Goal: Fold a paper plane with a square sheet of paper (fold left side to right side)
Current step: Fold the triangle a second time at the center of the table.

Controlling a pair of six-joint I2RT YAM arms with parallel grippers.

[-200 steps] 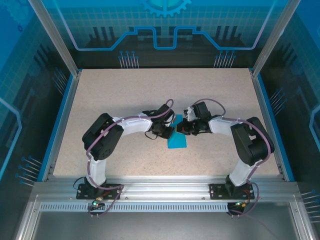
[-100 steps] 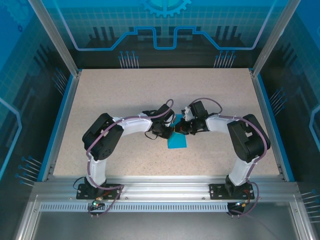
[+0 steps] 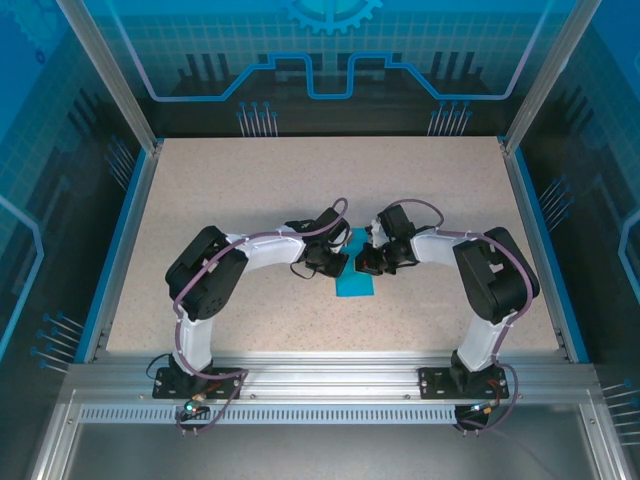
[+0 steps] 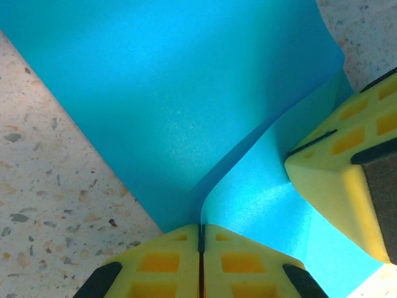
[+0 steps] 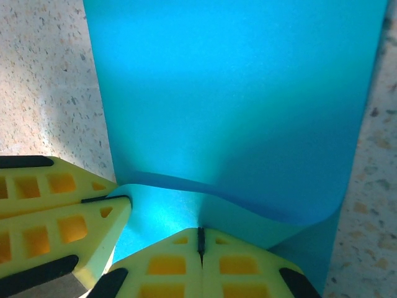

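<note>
1. Top external view: the square sheet of paper (image 3: 352, 286) lies near the middle of the surface (image 3: 250, 190), somewhat closer to the near edge than to the far one. Both arms reach in over it. The left tool (image 3: 338, 265) is at its left side and the right tool (image 3: 368, 262) at its right, close together above the sheet. Jaw state cannot be read at this range.

2. Left wrist view: the left tool (image 4: 200, 233) has its jaws closed to a bare seam. A raised layer of the sheet (image 4: 186, 105) curves down into that seam, so the tool appears to pinch the paper's edge. A lower layer lies flat beneath. The right tool's yellow fingers sit on the sheet just beside it.

3. Right wrist view: the right tool (image 5: 200, 237) has its jaws fully together, tips on the lower layer at the foot of the curl. Whether it grips paper or merely presses it down cannot be told. The fold is soft and rounded, not creased.

4. Judgement: the left-to-right fold is in hand and unfinished, and no plane shape exists yet.

5. Next move, as judged: carry the pinched edge across until it matches the right edge, hold the lower layer still, then press the curl flat into a crease. A slipping sheet would skew the fold.
</note>
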